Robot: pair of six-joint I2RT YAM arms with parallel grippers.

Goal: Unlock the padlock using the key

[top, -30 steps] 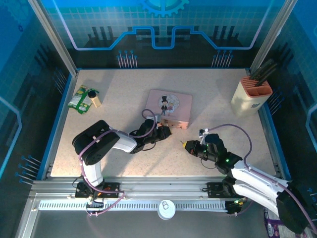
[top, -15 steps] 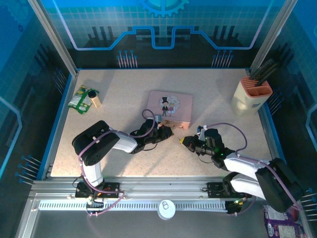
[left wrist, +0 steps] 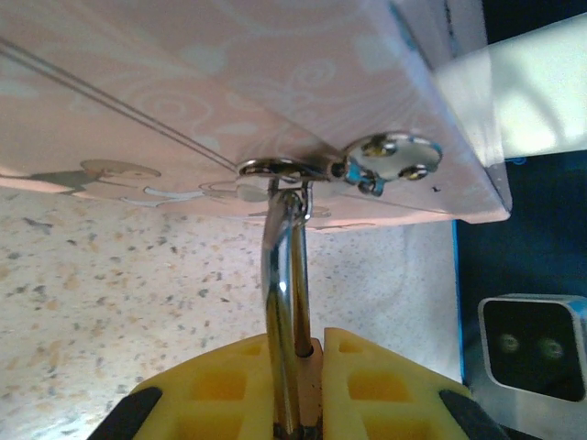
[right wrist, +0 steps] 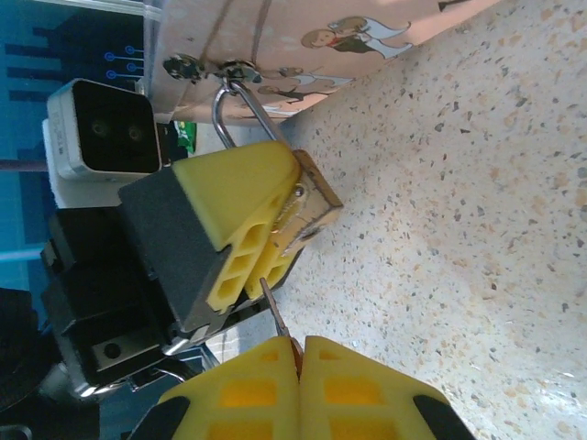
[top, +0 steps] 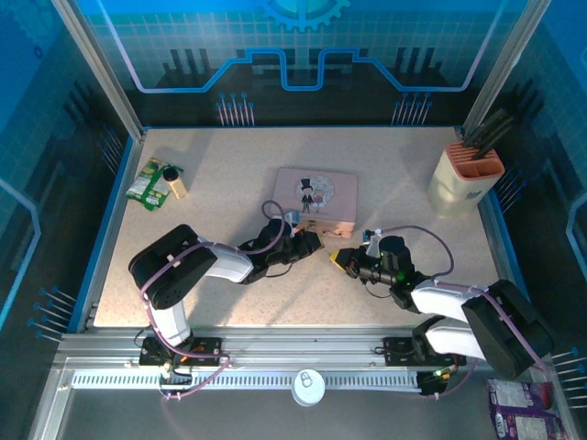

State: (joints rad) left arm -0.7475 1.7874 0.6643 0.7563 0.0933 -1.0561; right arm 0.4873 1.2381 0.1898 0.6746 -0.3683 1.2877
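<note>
Right hand (right wrist: 300,348), clamped on the key (right wrist: 274,316), has neared the padlock (right wrist: 310,209) clamped by left hand (top: 310,245).

Right gripper (right wrist: 298,353): my yellow pads (right wrist: 238,394) are pressed together on the key (right wrist: 275,316), its thin blade jutting toward the left gripper (right wrist: 289,215). That gripper clamps the brass padlock (right wrist: 310,203) above the speckled worktop (right wrist: 477,211). The shackle (right wrist: 225,105) passes through the hasp (right wrist: 234,69) of the pink tin (right wrist: 303,37). Contact between key tip and padlock: undetermined.
</note>
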